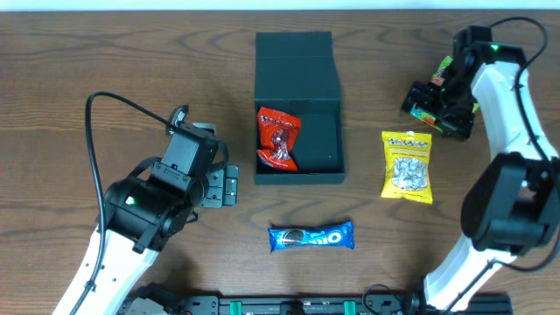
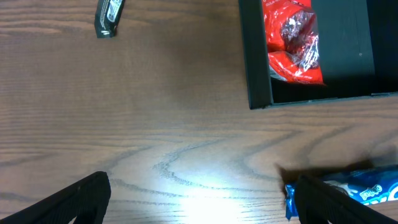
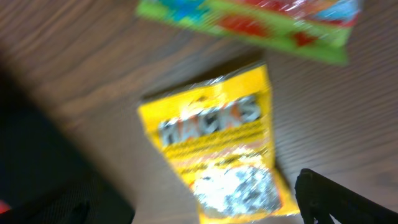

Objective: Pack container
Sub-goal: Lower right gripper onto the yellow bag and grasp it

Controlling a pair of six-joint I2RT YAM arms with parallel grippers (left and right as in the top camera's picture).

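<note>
Left gripper: jaws wide, empty, Oreo beside one finger.
Right gripper: jaws wide, empty, over green packet; yellow packet near.
Container: table centre, lid up, red packet in left half.
Advice: probably grab next; straddle packet's short width, pinch mid-body, drop in bare right half.

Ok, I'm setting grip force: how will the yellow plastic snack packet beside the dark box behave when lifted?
The yellow plastic snack packet probably flops, being thin crinkled film lying flat. Its lower panel seems to show small loose pieces, so the contents may shift. The glossy film could slip, and it looks light.
</note>
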